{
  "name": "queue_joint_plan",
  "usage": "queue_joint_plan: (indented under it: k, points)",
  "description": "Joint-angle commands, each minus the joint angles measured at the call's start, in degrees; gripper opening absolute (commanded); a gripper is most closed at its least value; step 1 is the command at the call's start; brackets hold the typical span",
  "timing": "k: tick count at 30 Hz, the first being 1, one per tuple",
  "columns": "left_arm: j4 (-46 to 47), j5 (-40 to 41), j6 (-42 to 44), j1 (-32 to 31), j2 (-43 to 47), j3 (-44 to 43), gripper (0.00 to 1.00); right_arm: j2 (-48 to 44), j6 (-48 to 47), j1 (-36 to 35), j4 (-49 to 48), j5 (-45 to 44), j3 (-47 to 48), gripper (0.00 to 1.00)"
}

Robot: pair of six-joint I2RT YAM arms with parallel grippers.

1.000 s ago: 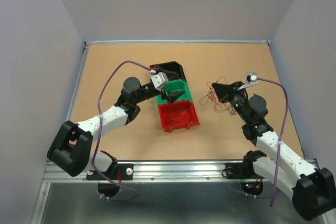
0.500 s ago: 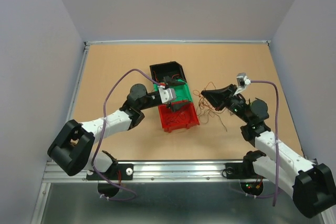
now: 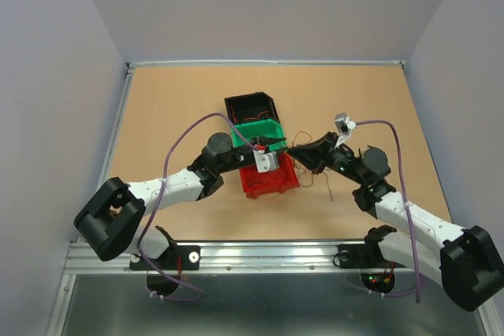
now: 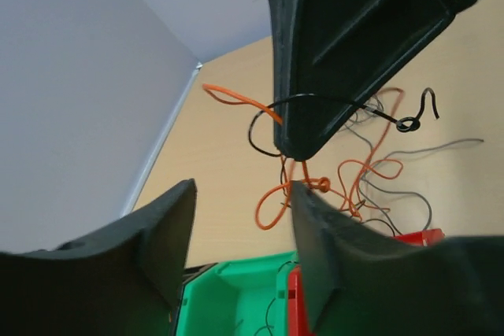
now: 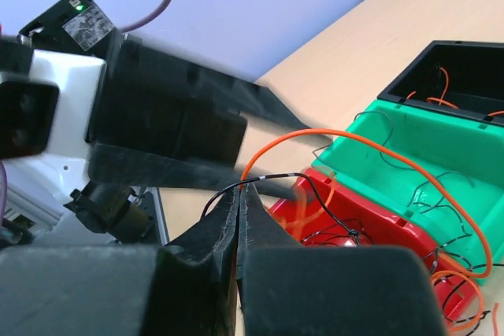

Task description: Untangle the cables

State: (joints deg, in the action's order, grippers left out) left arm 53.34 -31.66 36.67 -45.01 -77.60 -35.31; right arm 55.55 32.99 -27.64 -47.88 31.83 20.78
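Note:
The cables (image 3: 313,164) are a thin orange, brown and black clump hanging beside the red bin. My right gripper (image 3: 294,149) is shut on them, with a black wire (image 5: 279,179) and an orange wire (image 5: 394,155) coming out of its pinched tips (image 5: 246,186). My left gripper (image 3: 276,145) reaches over the bins and meets the right one tip to tip. In the left wrist view its jaws (image 4: 240,194) stand apart with nothing between them. An orange loop (image 4: 272,214) hangs just past its right fingertip (image 4: 303,194).
Three bins stand in a row at the table's middle: black (image 3: 236,104) farthest, green (image 3: 253,126) in the middle, red (image 3: 272,188) nearest. Each holds a few loose wires. Lavender arm cables arch over both arms.
The left arm swung right across the bins and its jaws narrowed. The right gripper moved left toward the red bin, carrying the clump along with it.

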Motion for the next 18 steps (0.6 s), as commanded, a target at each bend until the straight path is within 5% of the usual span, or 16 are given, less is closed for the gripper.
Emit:
queue_joint_plan:
  k: [1, 3, 6, 9, 12, 15, 17, 18]
  points:
    - [-9.9, -2.9, 10.1, -1.6, -1.6, -4.6, 0.23, 0.8, -0.9, -1.5, -4.2, 1.1, 2.6, 0.01]
    - [-14.2, -3.4, 11.5, -2.2, -2.7, -6.9, 0.02, 0.9, -0.8, -1.5, -4.2, 1.0, 2.5, 0.01]
    - [-14.9, -4.5, 12.1, -2.3, -2.7, -6.5, 0.0, 0.6, -0.7, -1.5, -4.2, 0.1, 2.3, 0.03]
    - [-14.4, -4.1, 12.1, -2.2, -1.8, -5.8, 0.0, -1.0, -0.5, -1.5, -3.9, -6.0, 1.0, 0.3]
    - [-14.1, -5.8, 11.7, -1.6, -0.4, -5.2, 0.0, -4.7, -1.3, -1.5, -1.5, -14.3, -0.9, 0.34]
    - [-13.8, -8.1, 9.9, -0.3, -0.2, -5.4, 0.0, -6.5, -1.9, -1.5, 2.6, -17.9, -0.6, 0.02]
    - [-13.4, -7.1, 9.0, 0.1, -0.1, -5.6, 0.03, -6.2, -2.0, -1.5, 2.9, -17.5, -0.3, 0.01]
    - [-12.3, -6.1, 8.4, 0.4, -0.1, -5.6, 0.17, -5.5, -2.0, -1.5, 2.9, -16.7, 0.1, 0.01]
